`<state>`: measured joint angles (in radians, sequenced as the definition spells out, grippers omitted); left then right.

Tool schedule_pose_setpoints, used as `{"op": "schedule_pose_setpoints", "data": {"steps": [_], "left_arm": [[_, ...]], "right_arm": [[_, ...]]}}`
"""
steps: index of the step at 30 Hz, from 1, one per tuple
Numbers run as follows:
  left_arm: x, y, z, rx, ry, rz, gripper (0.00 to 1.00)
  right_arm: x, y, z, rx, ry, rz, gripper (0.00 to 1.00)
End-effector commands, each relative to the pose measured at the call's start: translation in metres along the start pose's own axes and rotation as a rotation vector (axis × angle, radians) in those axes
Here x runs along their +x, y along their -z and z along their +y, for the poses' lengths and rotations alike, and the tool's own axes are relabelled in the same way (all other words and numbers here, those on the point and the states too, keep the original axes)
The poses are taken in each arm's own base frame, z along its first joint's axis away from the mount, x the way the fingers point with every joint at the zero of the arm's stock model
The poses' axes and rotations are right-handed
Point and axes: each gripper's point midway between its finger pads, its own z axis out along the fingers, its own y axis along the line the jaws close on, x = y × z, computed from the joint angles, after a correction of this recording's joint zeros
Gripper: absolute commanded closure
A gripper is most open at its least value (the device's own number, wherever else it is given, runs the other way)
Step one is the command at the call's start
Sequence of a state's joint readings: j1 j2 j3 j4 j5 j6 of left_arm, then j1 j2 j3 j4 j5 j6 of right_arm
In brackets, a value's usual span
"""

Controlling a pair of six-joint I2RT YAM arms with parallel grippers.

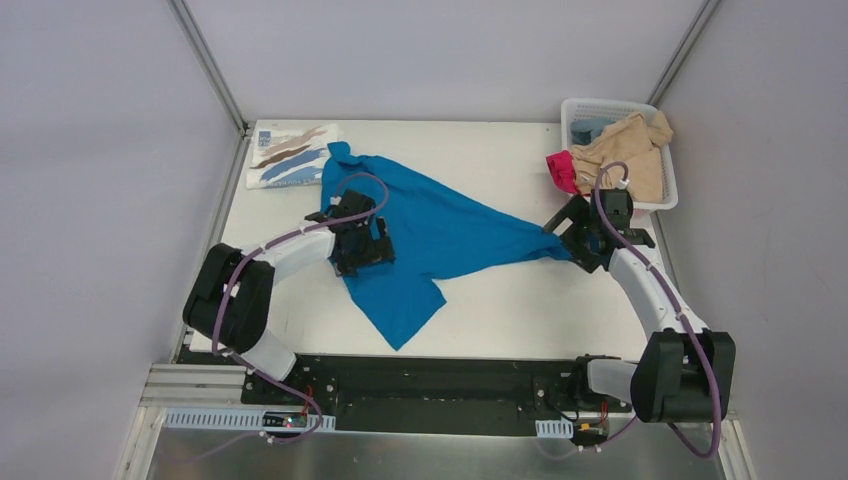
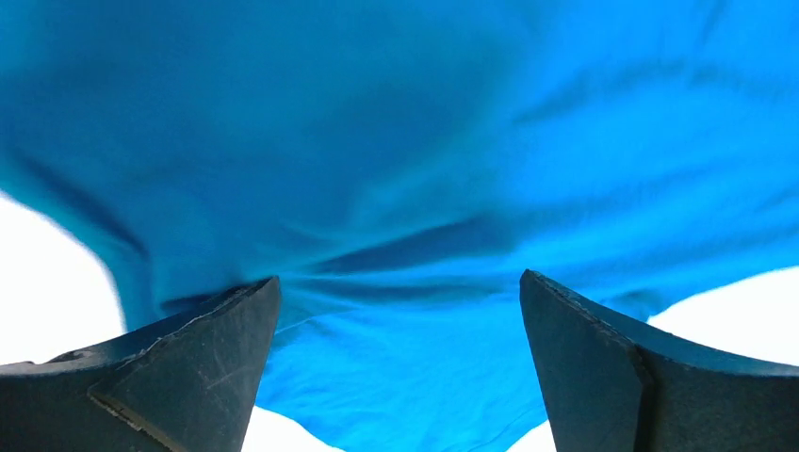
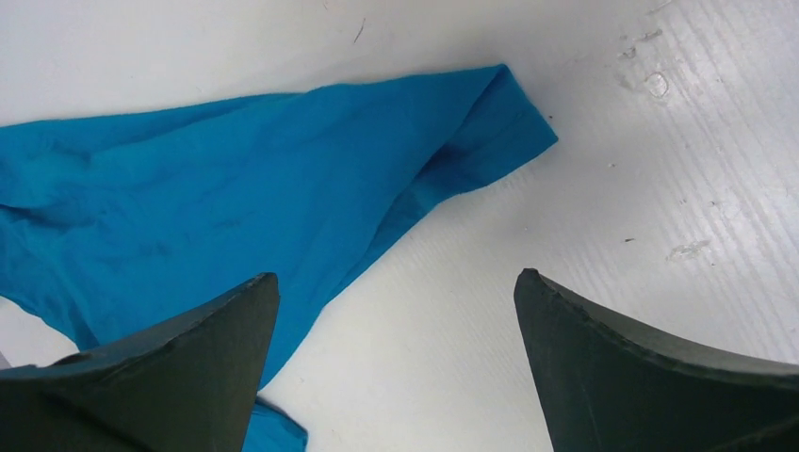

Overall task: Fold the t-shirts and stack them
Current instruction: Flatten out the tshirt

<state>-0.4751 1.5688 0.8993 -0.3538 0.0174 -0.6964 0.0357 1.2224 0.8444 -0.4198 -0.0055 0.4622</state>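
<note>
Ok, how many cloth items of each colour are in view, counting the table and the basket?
Bright blue shirt: 1
White printed shirt: 1
Beige garment: 1
Pink garment: 1
Grey-blue garment: 1
Total: 5

A white table (image 1: 500, 300) spreads beneath the left gripper (image 1: 365, 248) and right gripper (image 1: 572, 232). Plain grey walls (image 1: 440, 50) rise beyond them and at either side, with metal corner posts (image 1: 210, 65).

blue shirt (image 1: 450, 235): soft matt cloth, creased | printed shirt (image 1: 290, 155): matt cloth | beige shirt (image 1: 630, 150): soft cloth, crumpled | table (image 3: 660, 188): white, smooth with fine ribbing, few scuffs | basket (image 1: 600, 102): white plastic mesh | left gripper fingers (image 2: 188, 377): dark, matt, finely scratched
</note>
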Motion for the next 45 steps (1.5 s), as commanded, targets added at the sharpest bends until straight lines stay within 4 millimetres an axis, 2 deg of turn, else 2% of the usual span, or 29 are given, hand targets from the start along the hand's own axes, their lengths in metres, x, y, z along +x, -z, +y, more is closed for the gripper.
{"op": "schedule_pose_setpoints", "data": {"steps": [1, 4, 6, 10, 13, 16, 21, 24, 28, 30, 34, 42, 44, 45], "left_arm": [[-0.033, -0.013, 0.058, -0.142, 0.127, -0.060, 0.01], [-0.056, -0.018, 0.072, -0.179, 0.156, -0.085, 0.01], [-0.075, -0.018, 0.072, -0.187, 0.155, -0.115, 0.01], [-0.110, -0.007, 0.056, -0.147, 0.123, -0.173, 0.01], [-0.113, 0.012, 0.042, -0.075, 0.125, -0.188, 0.01], [-0.088, 0.029, 0.042, -0.043, 0.146, -0.172, 0.01], [-0.020, 0.059, 0.060, -0.101, 0.176, -0.141, 0.01], [0.020, 0.072, 0.078, -0.177, 0.192, -0.109, 0.01], [0.070, 0.072, 0.091, -0.183, 0.254, -0.016, 0.02], [0.085, 0.068, 0.097, -0.189, 0.291, 0.000, 0.06], [0.094, 0.061, 0.108, -0.233, 0.309, 0.013, 0.24], [0.095, 0.039, 0.097, -0.206, 0.317, 0.047, 0.45], [0.100, 0.033, 0.095, -0.198, 0.320, 0.067, 0.54], [0.101, 0.030, 0.096, -0.204, 0.318, 0.069, 0.63]], "right_arm": [[0.008, -0.003, 0.001, -0.025, -0.035, 0.024, 0.01], [0.018, -0.006, -0.002, -0.029, -0.051, 0.053, 0.01], [0.026, -0.007, -0.005, -0.029, -0.061, 0.077, 0.01], [0.040, -0.007, -0.014, -0.004, -0.084, 0.120, 0.01], [0.048, -0.004, -0.020, 0.009, -0.093, 0.138, 0.01], [0.052, 0.004, -0.025, 0.019, -0.097, 0.131, 0.01], [0.056, 0.013, -0.054, 0.117, -0.091, 0.081, 0.01], [0.058, 0.017, -0.062, 0.137, -0.087, 0.067, 0.01], [0.061, 0.019, -0.062, 0.123, -0.085, 0.066, 0.01], [0.060, 0.019, -0.063, 0.121, -0.083, 0.061, 0.01], [0.062, 0.015, -0.061, 0.114, -0.080, 0.071, 0.01], [0.066, 0.010, -0.063, 0.122, -0.077, 0.092, 0.01], [0.065, 0.010, -0.063, 0.126, -0.076, 0.087, 0.01], [0.064, 0.010, -0.064, 0.127, -0.074, 0.085, 0.01]]}}
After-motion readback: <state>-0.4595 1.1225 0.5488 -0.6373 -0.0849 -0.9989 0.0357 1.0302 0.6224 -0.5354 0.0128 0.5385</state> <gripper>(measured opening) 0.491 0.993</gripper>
